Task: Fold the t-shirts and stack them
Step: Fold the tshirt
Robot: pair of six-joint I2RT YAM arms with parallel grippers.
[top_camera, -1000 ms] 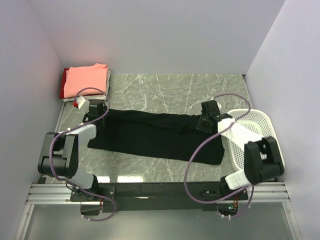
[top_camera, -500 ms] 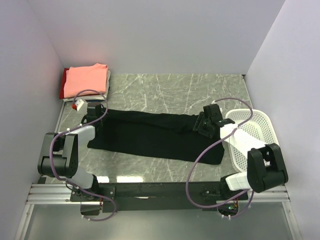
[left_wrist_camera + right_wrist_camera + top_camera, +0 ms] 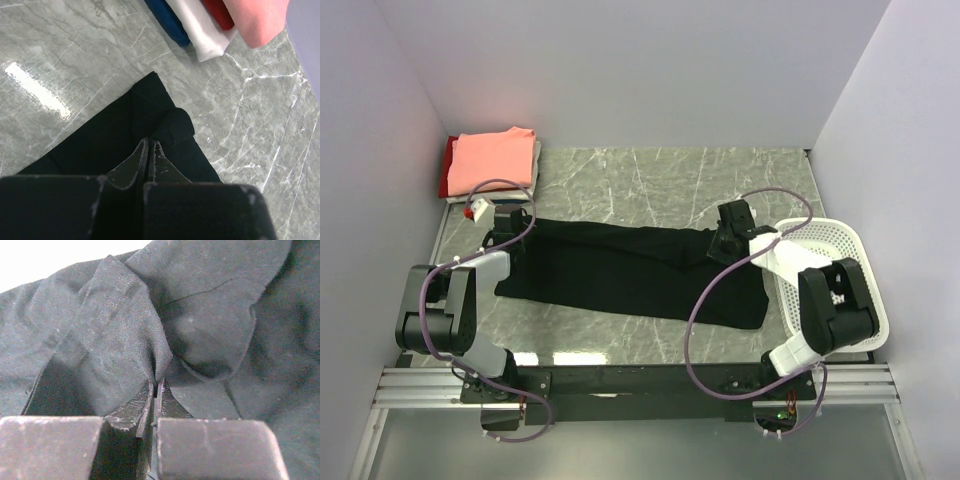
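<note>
Black t-shirt (image 3: 620, 272) spread on worktop (image 3: 650, 180). Left claw (image 3: 150, 146) clamped tight on its 9 o'clock corner; right claw (image 3: 156, 386) clamped on raised fold, 3 o'clock.

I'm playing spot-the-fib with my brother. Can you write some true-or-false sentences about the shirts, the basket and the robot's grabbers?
1. The black shirt lies spread out on the table. True.
2. The pink shirt is at the bottom of the pile. False: it lies on top.
3. The right gripper is pinching a fold of the black shirt. True.
4. The basket stands at the left side of the table. False: it stands at the right side, next to the right arm.
</note>
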